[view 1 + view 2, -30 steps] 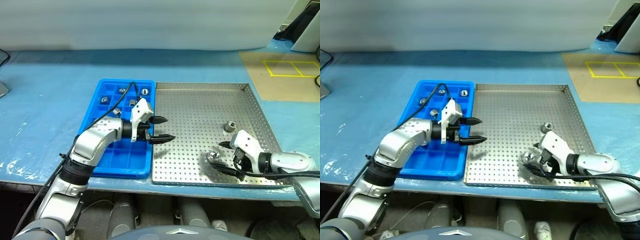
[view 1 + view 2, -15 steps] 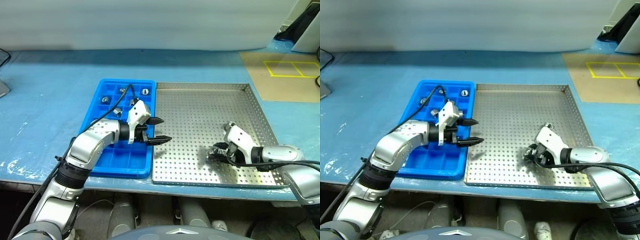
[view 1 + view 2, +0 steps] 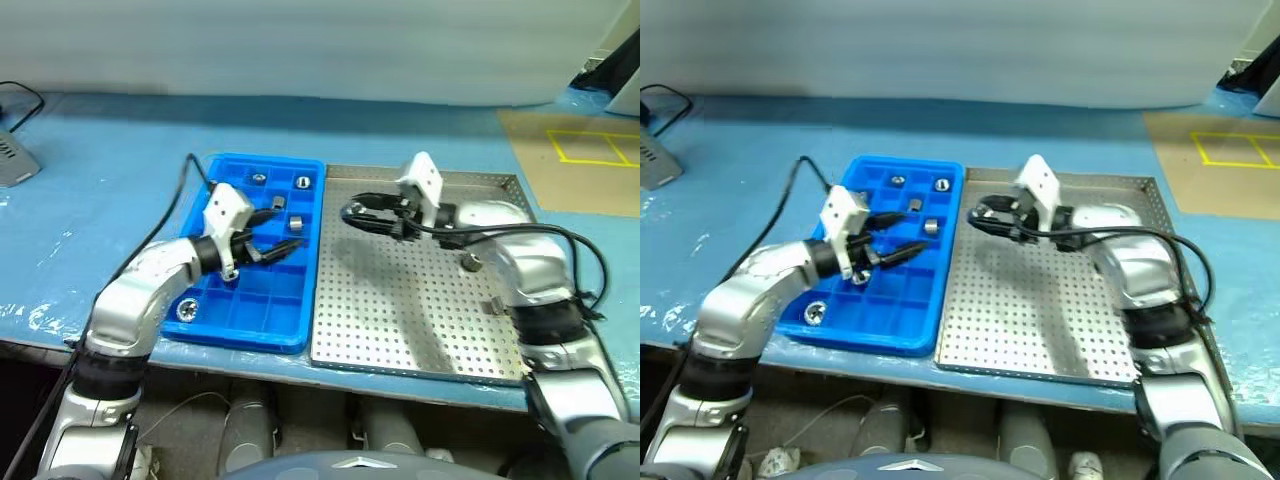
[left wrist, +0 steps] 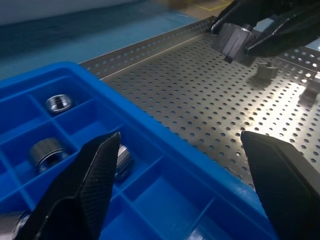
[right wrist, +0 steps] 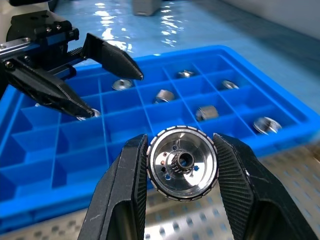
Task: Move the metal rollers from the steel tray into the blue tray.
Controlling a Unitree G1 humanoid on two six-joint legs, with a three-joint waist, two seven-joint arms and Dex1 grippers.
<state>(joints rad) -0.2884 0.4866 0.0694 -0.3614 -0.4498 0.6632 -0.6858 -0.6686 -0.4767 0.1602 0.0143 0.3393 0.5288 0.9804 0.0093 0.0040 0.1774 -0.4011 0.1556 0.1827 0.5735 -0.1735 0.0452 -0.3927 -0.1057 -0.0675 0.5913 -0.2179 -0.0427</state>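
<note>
The blue tray [image 3: 252, 300] lies left of the steel tray [image 3: 400, 310], their long sides touching. My right gripper [image 3: 352, 214] hovers over the steel tray's left edge, shut on a shiny ribbed metal roller [image 5: 182, 169] with a centre hole. The left gripper [image 3: 285, 228] is open and empty above the blue tray's middle, pointing toward the right gripper. Several rollers sit in blue compartments, for example at the back [image 3: 302, 183] and the front left [image 3: 186, 310]. Two rollers rest on the steel tray beside the right arm.
Both trays lie on a blue-covered table whose front edge runs just below them. A grey device [image 3: 15, 160] with a cable sits at the far left. A brown mat with yellow tape squares [image 3: 590, 145] lies at the far right.
The right gripper shut on a roller at the steel tray's front, lifted it and carried it left toward the blue tray. The left gripper drew back left over the blue tray. The camera shifted.
</note>
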